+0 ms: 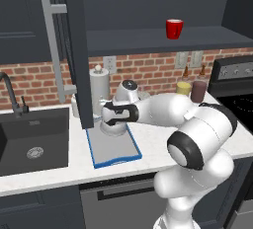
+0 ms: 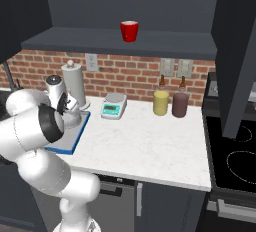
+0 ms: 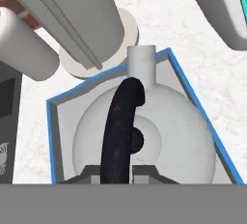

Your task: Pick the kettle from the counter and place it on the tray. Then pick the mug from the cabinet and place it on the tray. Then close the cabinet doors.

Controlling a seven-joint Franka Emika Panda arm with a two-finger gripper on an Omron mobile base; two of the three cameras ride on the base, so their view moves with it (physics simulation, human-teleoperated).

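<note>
The silver-grey kettle point(image 3: 176, 136) sits on the blue-rimmed grey tray point(image 3: 61, 117), its spout toward the far rim. My gripper point(image 3: 120, 172) is right above it, shut on the thin black arched handle point(image 3: 121, 117). From the left base the gripper point(image 1: 115, 120) hangs over the kettle point(image 1: 114, 129) at the back of the tray point(image 1: 116, 151), on the white counter point(image 1: 160, 139). The red mug point(image 1: 174, 28) stands on the shelf of the cabinet point(image 1: 148, 40). Both cabinet doors are open: the left door point(image 1: 76, 50) and the right door point(image 2: 235, 51).
A tall grey cylinder with a white knob point(image 2: 73, 83) stands just behind the tray. A white scale point(image 2: 113, 106), a yellow canister point(image 2: 160, 102) and a maroon canister point(image 2: 180, 105) line the brick wall. The dark sink point(image 1: 32, 141) lies left, the stove point(image 2: 235, 151) right.
</note>
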